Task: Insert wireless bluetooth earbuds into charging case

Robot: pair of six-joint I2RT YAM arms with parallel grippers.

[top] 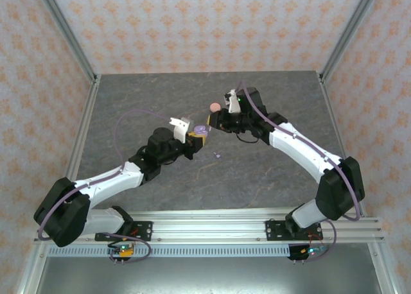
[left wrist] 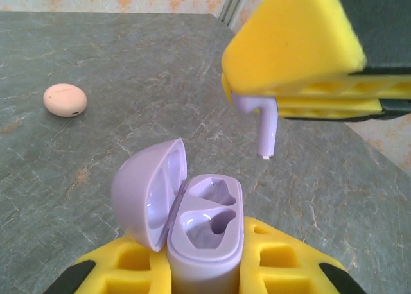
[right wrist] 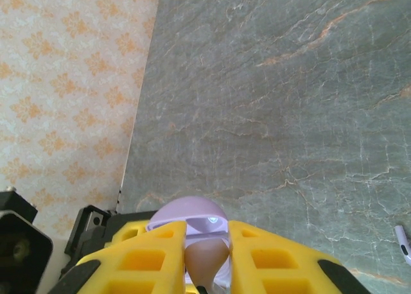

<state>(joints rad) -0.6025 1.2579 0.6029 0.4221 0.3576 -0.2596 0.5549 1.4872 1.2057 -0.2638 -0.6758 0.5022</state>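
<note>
Over the middle of the grey bench, seen from above, the two arms meet nose to nose. The left fingers are clenched on a light purple charging case, held up off the surface. The right fingers sit just beyond it, their tips close to the case; from up here I cannot make out what they grip. A pink round case lies on the bench just behind them. A tiny loose earbud lies on the bench near the charging case, on the side toward the arm bases.

From the left wrist, the charging case stands upright between the yellow left fingers. Its lid is swung open to the left and both moulded wells are empty. Up and to the right, the right fingers pinch a purple earbud by its head. Its stem hangs straight down, above and a little to the right of the wells, not touching the case. The pink round case rests closed on the bench, well off to the left.

From the right wrist, the right fingers are drawn close together on something small and dim between them; its colour is hard to judge there. The charging case shows its rounded purple shell just past the tips. The loose earbud lies on the bench at the right edge.
</note>
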